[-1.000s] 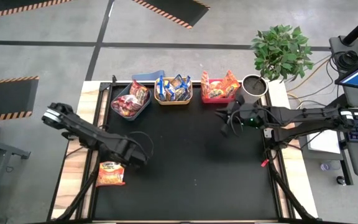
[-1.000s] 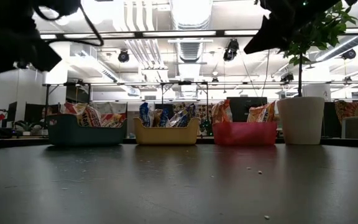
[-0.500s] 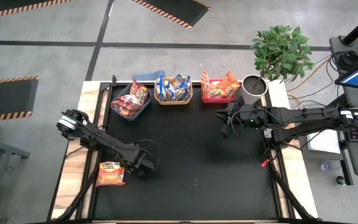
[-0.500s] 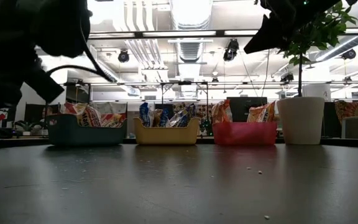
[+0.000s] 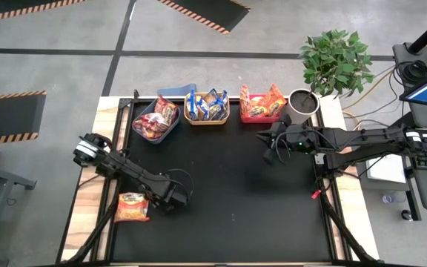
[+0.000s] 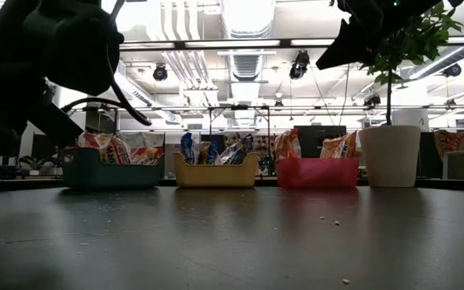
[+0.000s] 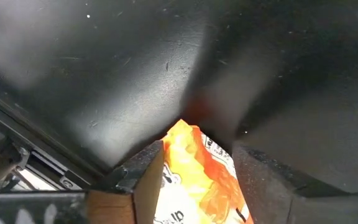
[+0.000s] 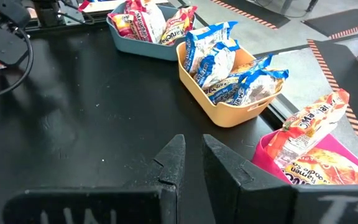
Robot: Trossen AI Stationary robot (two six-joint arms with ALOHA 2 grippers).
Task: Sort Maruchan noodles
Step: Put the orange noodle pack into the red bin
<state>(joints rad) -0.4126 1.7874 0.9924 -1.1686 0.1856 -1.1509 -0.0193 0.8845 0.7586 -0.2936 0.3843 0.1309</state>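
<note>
One orange Maruchan noodle packet [image 5: 132, 208] lies flat at the table's left near corner. My left gripper [image 5: 167, 202] is low over the mat just right of it, pointing steeply down. In the left wrist view it stands open [image 7: 197, 147], with the packet's end [image 7: 194, 177] between the two fingers. My right gripper [image 5: 269, 152] hangs open above the mat in front of the red bin, holding nothing. The other noodle packets stand in three bins along the far edge. My left gripper has a finger [image 7: 138, 180] on each side of the packet's end [image 7: 197, 168]. I cannot tell whether either finger touches the packet, which lies flat on the table.
At the far edge stand a blue bin [image 5: 170, 132] with red-trimmed packets, a yellow bin [image 5: 206, 119] with blue-trimmed ones and a red bin [image 5: 245, 117] with orange ones. A potted plant [image 5: 302, 102] stands right of the red bin. The black mat [image 5: 228, 193] between the arms is bare.
My left gripper has come down toward the mat and shifted a little toward the table's right and near edges, ending beside the lone packet. The packet has stayed where it was.
</note>
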